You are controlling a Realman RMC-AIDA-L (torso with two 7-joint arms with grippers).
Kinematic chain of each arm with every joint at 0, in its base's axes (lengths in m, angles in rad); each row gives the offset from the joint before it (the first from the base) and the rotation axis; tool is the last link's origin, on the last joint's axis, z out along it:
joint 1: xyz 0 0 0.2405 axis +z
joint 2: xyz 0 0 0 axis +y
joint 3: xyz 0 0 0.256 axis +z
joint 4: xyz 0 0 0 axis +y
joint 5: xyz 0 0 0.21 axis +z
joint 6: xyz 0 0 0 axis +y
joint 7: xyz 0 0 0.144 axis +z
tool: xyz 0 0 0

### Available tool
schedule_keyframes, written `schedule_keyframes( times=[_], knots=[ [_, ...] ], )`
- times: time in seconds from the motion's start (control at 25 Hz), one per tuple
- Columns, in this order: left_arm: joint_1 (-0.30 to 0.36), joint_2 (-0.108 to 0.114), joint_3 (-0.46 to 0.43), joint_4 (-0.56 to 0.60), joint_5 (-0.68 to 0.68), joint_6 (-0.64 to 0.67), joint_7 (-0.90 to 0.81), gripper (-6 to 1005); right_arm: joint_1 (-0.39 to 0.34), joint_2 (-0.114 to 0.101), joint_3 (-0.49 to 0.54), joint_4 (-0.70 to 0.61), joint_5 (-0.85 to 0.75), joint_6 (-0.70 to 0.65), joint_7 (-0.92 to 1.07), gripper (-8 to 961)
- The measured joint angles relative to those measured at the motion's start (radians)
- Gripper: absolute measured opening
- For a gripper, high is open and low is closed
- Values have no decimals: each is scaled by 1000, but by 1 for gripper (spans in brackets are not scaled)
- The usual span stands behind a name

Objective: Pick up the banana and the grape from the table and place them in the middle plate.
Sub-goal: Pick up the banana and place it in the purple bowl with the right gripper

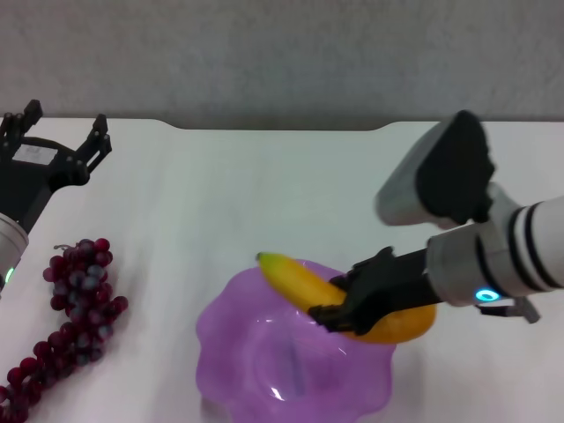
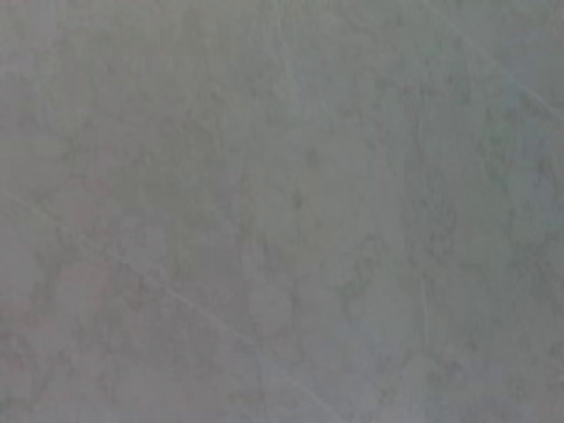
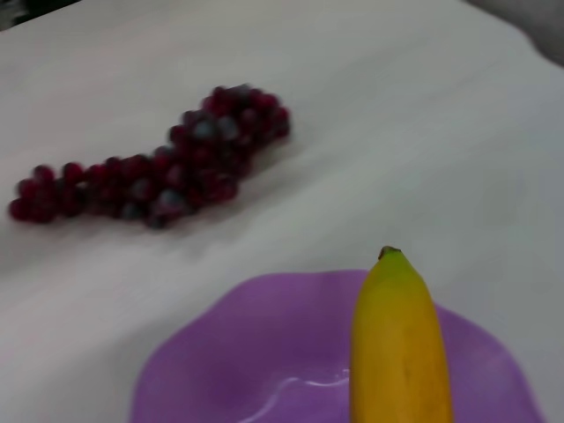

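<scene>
My right gripper (image 1: pixel 339 308) is shut on the yellow banana (image 1: pixel 300 284) and holds it over the right side of the purple scalloped plate (image 1: pixel 256 357); the banana's tip points left. In the right wrist view the banana (image 3: pixel 398 344) lies over the plate (image 3: pixel 256 352). The bunch of dark red grapes (image 1: pixel 70 308) lies on the white table (image 1: pixel 264 194) at the left, apart from the plate; the right wrist view also shows the grapes (image 3: pixel 167 172). My left gripper (image 1: pixel 62 145) is open and empty at the far left, beyond the grapes.
The table's far edge (image 1: pixel 282 129) runs along a grey wall. The left wrist view shows only a plain grey surface.
</scene>
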Motion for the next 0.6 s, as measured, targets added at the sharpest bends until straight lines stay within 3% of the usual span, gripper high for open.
schedule_keyframes(
  times=[0.24, 0.6],
  knots=[
    [-4, -2, 0, 0, 0, 0, 0, 878, 79, 2, -73, 103, 26, -37, -4, 479],
    [-16, -5, 4, 0, -1, 1, 0, 878, 217, 4, -180, 363, 75, -185, 1, 479]
  ],
)
